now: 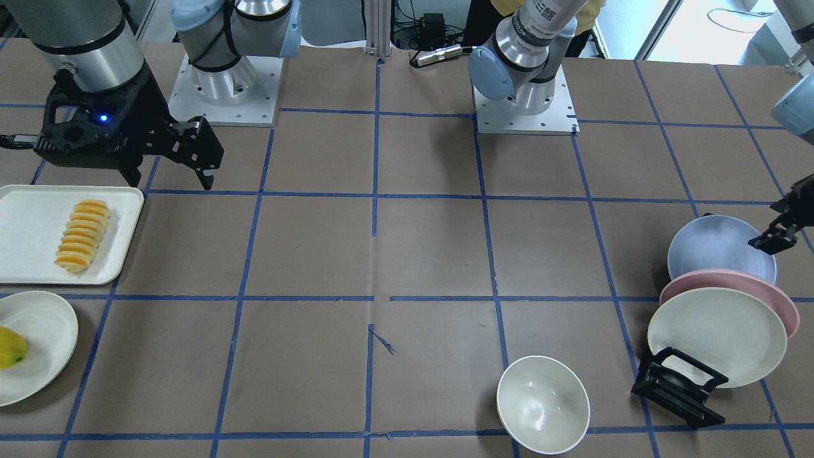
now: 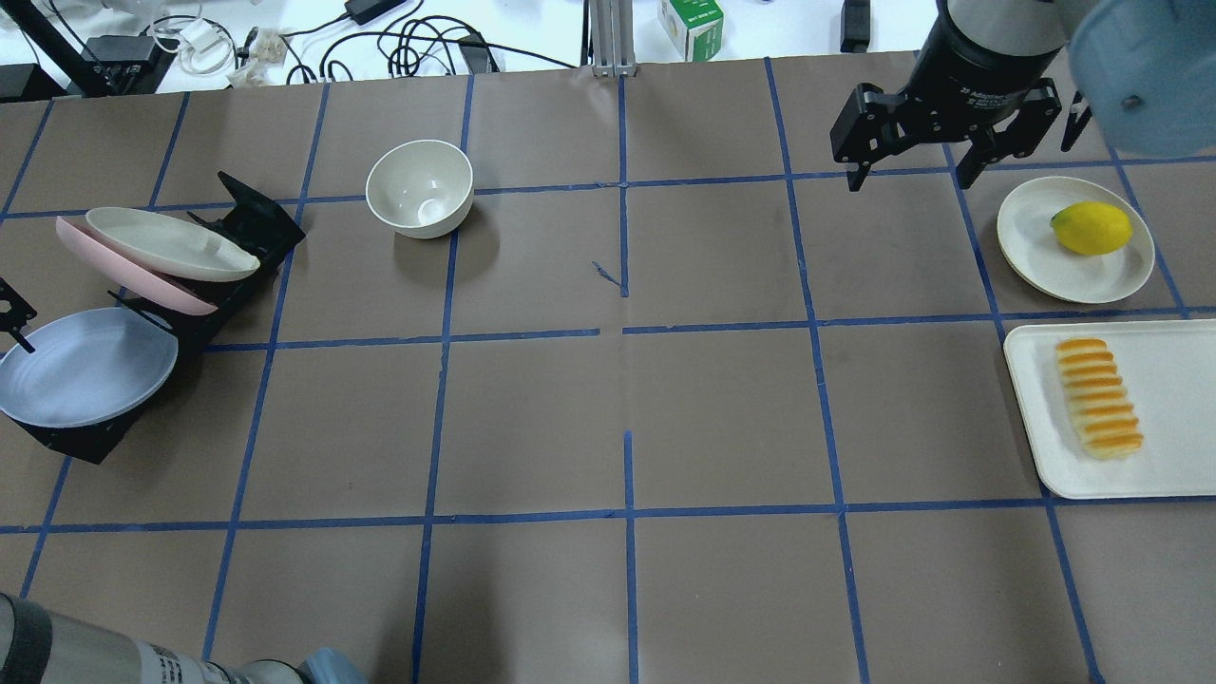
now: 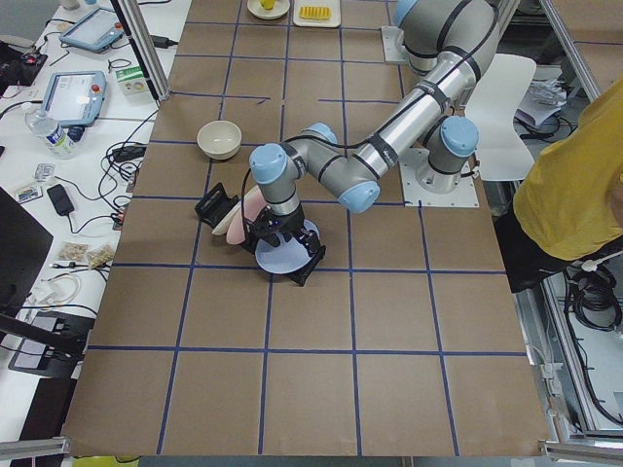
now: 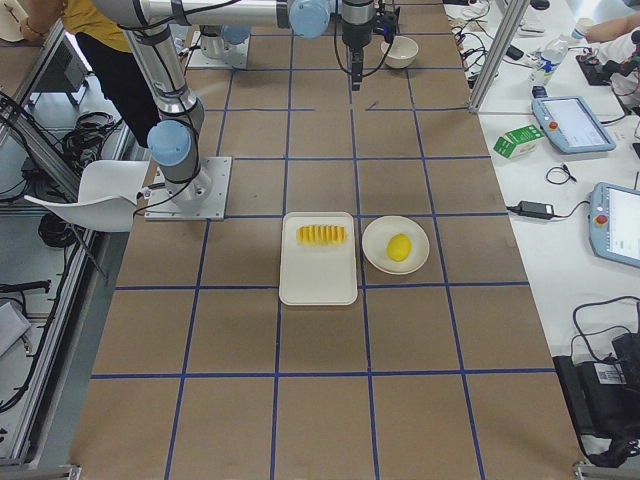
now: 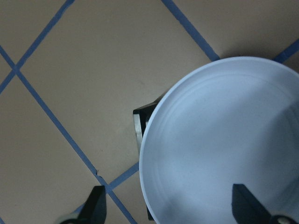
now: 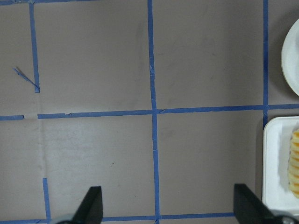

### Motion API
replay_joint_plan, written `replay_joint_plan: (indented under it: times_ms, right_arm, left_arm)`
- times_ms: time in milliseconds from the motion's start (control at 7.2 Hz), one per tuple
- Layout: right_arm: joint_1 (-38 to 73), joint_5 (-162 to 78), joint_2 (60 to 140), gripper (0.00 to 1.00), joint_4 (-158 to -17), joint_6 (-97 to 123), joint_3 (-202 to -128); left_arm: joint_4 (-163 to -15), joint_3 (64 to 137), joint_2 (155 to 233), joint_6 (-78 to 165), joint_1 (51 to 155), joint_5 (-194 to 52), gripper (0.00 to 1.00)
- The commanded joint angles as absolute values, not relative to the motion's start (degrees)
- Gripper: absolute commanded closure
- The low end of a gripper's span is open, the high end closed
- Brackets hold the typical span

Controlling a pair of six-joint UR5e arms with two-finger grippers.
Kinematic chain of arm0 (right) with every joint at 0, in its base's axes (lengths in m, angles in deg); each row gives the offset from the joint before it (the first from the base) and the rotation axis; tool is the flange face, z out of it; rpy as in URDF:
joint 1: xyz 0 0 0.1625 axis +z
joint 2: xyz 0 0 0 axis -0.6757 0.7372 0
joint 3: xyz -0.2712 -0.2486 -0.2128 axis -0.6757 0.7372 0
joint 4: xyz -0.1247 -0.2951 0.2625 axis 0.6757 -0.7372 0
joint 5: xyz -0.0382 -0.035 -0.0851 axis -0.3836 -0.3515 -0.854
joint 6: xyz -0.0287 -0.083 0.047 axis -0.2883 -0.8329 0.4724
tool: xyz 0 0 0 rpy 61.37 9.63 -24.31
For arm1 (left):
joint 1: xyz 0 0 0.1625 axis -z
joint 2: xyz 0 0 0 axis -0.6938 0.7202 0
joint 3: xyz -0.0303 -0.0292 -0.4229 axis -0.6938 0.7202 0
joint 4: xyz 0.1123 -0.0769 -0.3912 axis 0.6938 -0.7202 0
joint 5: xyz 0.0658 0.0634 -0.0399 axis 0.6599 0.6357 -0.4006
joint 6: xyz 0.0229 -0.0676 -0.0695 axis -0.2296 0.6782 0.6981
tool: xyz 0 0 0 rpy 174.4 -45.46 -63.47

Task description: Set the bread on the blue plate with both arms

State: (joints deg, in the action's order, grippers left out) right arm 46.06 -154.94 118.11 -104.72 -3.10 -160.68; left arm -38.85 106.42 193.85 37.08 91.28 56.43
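The bread (image 1: 82, 235) lies on a white tray (image 1: 32, 254); it also shows in the overhead view (image 2: 1099, 397) and at the right wrist view's right edge (image 6: 295, 163). The blue plate (image 1: 715, 245) leans at the near end of a black rack (image 2: 252, 223) and shows in the overhead view (image 2: 85, 366). My left gripper (image 5: 170, 205) is open and straddles the blue plate's (image 5: 224, 140) rim, one finger over the plate and one outside it. My right gripper (image 2: 910, 176) is open and empty, above the table beside the tray, apart from the bread.
A pink plate (image 1: 731, 280) and a cream plate (image 1: 715, 334) stand in the same rack. A white bowl (image 1: 542, 404) sits near the rack. A yellow-green fruit (image 2: 1091, 228) lies on a small cream plate (image 2: 1031, 223) next to the tray.
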Motion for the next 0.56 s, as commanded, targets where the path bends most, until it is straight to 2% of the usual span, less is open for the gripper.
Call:
replay_joint_plan:
  times_ms: [0,139,278,417]
  right_arm:
    - [44.86,-154.77,117.94,0.00,-104.53,-3.82,-160.74]
    - [45.21,-154.68,118.28,0.00,-104.10,-3.57,-160.74]
    - [44.86,-154.94,117.94,0.00,-104.88,-3.82,-160.74]
    - [44.86,-155.21,118.20,0.00,-104.01,-3.74,-160.74]
  left_arm:
    - [-37.93,106.74,195.41,36.97,90.42,56.81,0.27]
    - [-37.93,107.00,195.50,37.14,90.42,56.63,0.43]
    - [-37.93,107.00,195.76,37.32,90.42,56.72,0.49]
    - [-38.01,107.27,196.29,37.32,90.42,57.15,0.50]
